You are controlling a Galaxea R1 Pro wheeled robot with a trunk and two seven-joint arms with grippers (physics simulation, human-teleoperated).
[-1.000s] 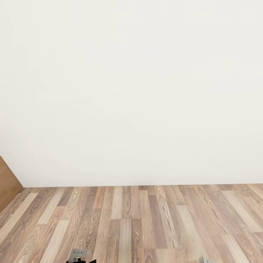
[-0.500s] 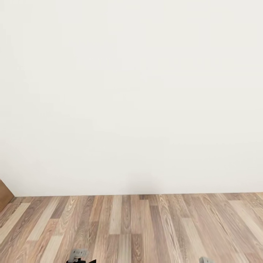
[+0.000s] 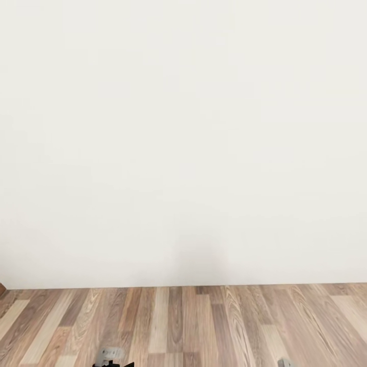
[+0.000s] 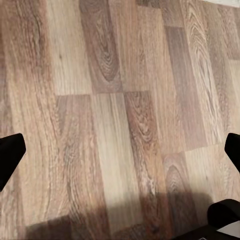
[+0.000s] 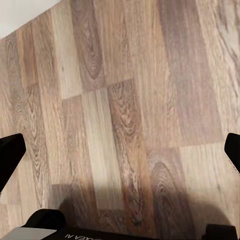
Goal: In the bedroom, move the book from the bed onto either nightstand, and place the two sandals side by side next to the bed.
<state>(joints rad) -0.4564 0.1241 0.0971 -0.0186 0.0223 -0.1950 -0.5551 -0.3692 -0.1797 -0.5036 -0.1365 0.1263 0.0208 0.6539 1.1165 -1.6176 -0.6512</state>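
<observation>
I face a bare white wall (image 3: 183,142) of the bedroom above a grey-brown wood-plank floor (image 3: 193,326). The book, the bed, the nightstand and the sandals are out of view. My left gripper (image 4: 120,152) hangs open over bare planks, with one black fingertip (image 4: 10,155) at each side of the left wrist view and nothing between them. My right gripper (image 5: 120,152) is open the same way over the floor, its fingertips (image 5: 10,155) far apart and empty. Small grey parts of both arms (image 3: 109,353) peek in at the head view's lower edge.
The wall meets the floor close ahead (image 3: 183,286). A sliver of a brown wooden panel (image 3: 1,288) shows at the far left edge. A strip of the white wall (image 5: 20,12) shows in a corner of the right wrist view.
The whole head view has shifted: the wall's base line sits lower in the picture and the brown panel at the left has almost slid out. The arms hold the same pose.
</observation>
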